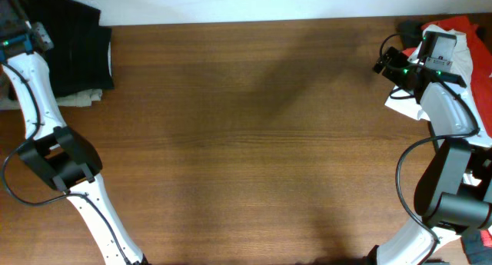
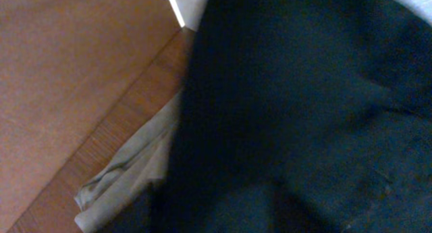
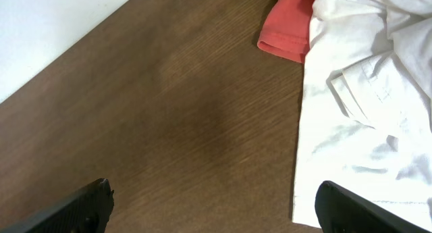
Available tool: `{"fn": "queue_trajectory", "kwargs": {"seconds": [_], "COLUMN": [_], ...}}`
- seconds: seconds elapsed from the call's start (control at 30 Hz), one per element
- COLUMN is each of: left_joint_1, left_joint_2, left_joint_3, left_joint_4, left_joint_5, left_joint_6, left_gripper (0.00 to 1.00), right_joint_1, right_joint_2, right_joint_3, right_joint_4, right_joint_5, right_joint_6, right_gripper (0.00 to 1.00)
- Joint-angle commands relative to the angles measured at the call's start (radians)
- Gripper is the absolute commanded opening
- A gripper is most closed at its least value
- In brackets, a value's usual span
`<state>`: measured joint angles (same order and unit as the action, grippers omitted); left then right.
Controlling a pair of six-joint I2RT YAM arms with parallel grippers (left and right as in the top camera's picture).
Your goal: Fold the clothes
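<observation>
A folded black garment (image 1: 77, 54) lies at the table's far left corner on top of a khaki-grey piece (image 1: 77, 98). My left gripper (image 1: 27, 34) hovers over this stack. The left wrist view is filled with black fabric (image 2: 304, 111) and a khaki edge (image 2: 128, 179), and its fingers do not show. A white garment (image 3: 358, 91) and a red one (image 3: 287, 27) lie crumpled at the far right (image 1: 403, 107). My right gripper (image 3: 216, 206) is open and empty well above the table. Its right finger is over the white garment's edge.
The brown wooden table (image 1: 254, 142) spans the view. A white wall strip runs along its far edge (image 1: 254, 4). More red fabric (image 1: 461, 25) lies behind the right arm. Both arm bases stand at the near corners.
</observation>
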<state>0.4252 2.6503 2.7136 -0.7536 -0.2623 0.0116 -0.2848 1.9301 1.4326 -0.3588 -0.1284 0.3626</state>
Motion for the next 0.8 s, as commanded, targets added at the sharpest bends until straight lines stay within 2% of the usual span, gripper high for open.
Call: {"fn": "queue_trajectory", "kwargs": {"seconds": [0.0, 0.1, 0.13, 0.17, 0.2, 0.23, 0.27, 0.3, 0.37, 0.53, 0.73, 0.77], "left_joint_1": [0.021, 0.016, 0.005, -0.006, -0.018, -0.024, -0.024, -0.024, -0.025, -0.021, -0.025, -0.038], "left_joint_2": [0.016, 0.006, 0.006, 0.007, 0.007, 0.007, 0.007, 0.007, 0.011, 0.06, -0.027, -0.103], "left_joint_3": [0.028, 0.028, 0.028, 0.028, 0.028, 0.027, 0.027, 0.026, 0.005, -0.145, -0.033, -0.025], "left_joint_4": [0.045, 0.034, 0.009, -0.055, -0.134, -0.222, -0.323, -0.387, -0.439, -0.469, -0.64, -0.663], "left_joint_5": [-0.008, -0.006, -0.003, -0.003, -0.004, 0.012, 0.105, 0.219, 0.288, 0.276, 0.275, 0.335], "left_joint_6": [0.004, 0.003, 0.003, 0.003, 0.003, -0.005, -0.027, -0.027, -0.071, -0.072, -0.072, -0.072], "left_gripper": [0.99, 0.99, 0.94, 0.73, 0.45, 0.27, 0.13, 0.09, 0.03, 0.03, 0.01, 0.01], "right_joint_1": [-0.003, -0.003, -0.003, -0.003, -0.003, -0.003, -0.003, -0.003, -0.003, -0.003, -0.003, -0.003], "right_joint_2": [-0.013, -0.013, -0.013, -0.013, -0.013, -0.013, -0.013, -0.013, -0.013, -0.013, -0.013, -0.013], "right_joint_3": [0.01, 0.01, 0.01, 0.01, 0.01, 0.01, 0.01, 0.01, 0.01, 0.01, 0.01, 0.01], "right_joint_4": [0.003, 0.003, 0.003, 0.003, 0.003, 0.003, 0.003, 0.003, 0.003, 0.003, 0.003, 0.003], "right_joint_5": [0.005, 0.005, 0.005, 0.005, 0.005, 0.005, 0.005, 0.005, 0.005, 0.005, 0.005, 0.005], "right_joint_6": [-0.002, -0.002, -0.002, -0.002, -0.002, -0.002, -0.002, -0.002, -0.002, -0.002, -0.002, -0.002], "right_gripper": [0.99, 0.99, 0.99, 0.99, 0.99, 0.99, 0.99, 0.99, 0.99, 0.99, 0.99, 0.99]}}
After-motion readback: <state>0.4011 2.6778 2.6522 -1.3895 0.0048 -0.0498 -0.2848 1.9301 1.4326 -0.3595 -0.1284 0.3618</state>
